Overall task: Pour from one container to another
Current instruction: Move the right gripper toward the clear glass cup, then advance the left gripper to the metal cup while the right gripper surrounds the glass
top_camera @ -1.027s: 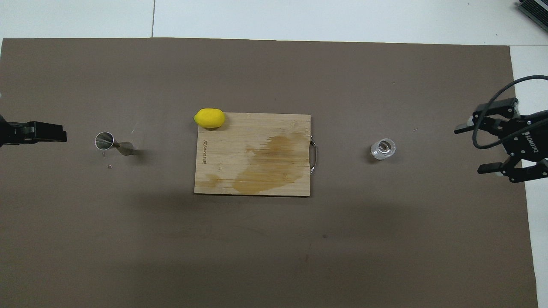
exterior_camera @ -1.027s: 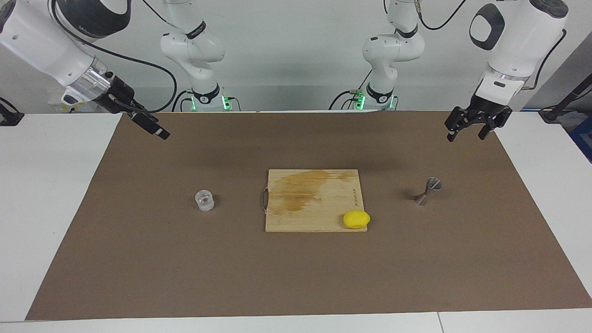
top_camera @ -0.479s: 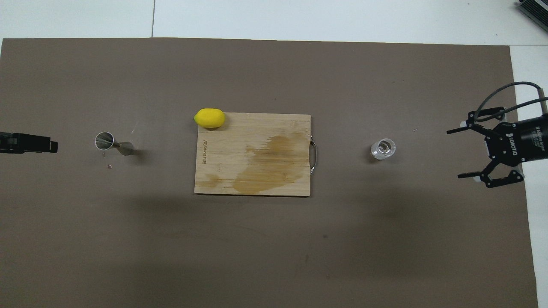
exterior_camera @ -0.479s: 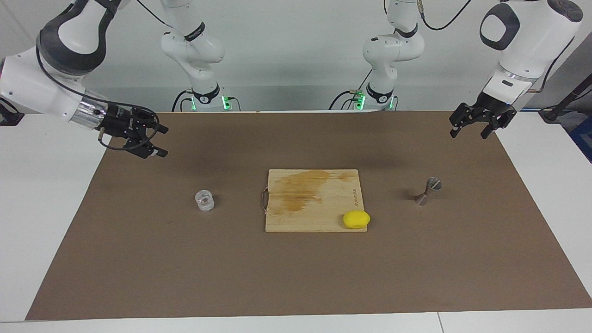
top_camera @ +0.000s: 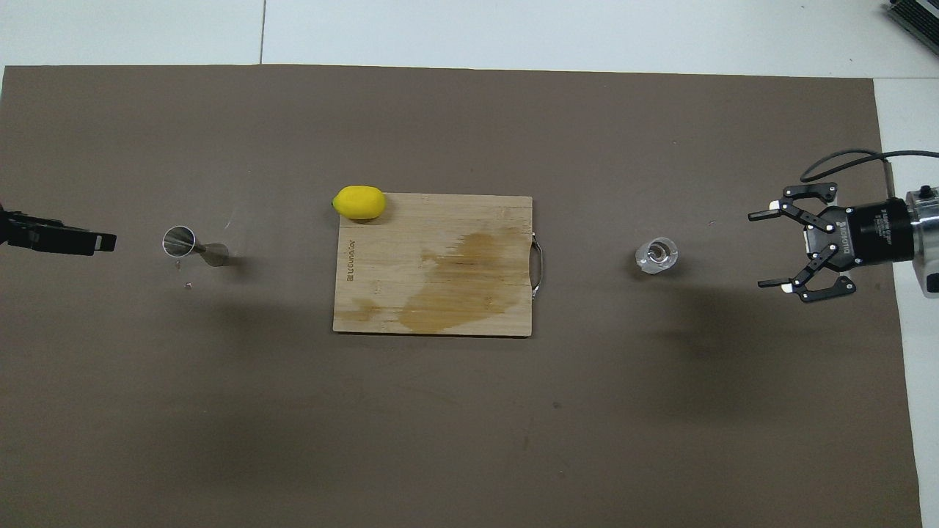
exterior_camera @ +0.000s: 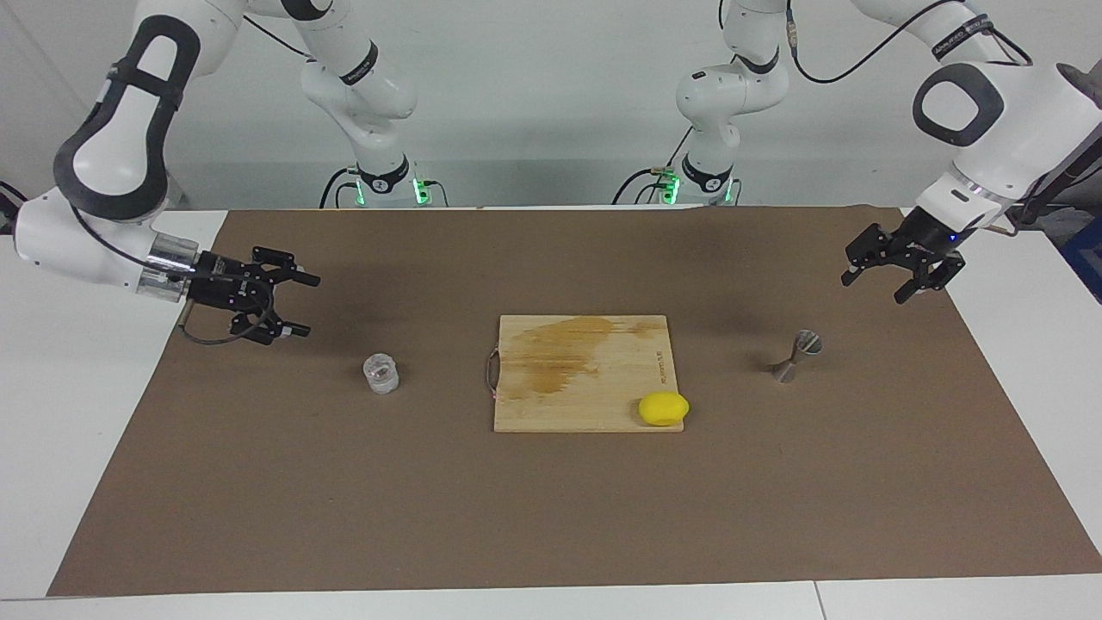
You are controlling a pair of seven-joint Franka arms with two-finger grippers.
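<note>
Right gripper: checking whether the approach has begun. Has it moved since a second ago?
Yes. The right gripper, open, has come down toward the glass cup.

A cutting board (exterior_camera: 584,372) lies mid-mat (exterior_camera: 551,517), with a lemon (exterior_camera: 663,408) on its corner farthest from the robots. The glass cup (exterior_camera: 380,374) stands toward the right arm's end, the jigger (exterior_camera: 796,355) toward the left arm's.

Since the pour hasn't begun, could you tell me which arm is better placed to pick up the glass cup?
Right: the right gripper hangs open beside the glass cup; the left gripper is by the jigger.
</note>
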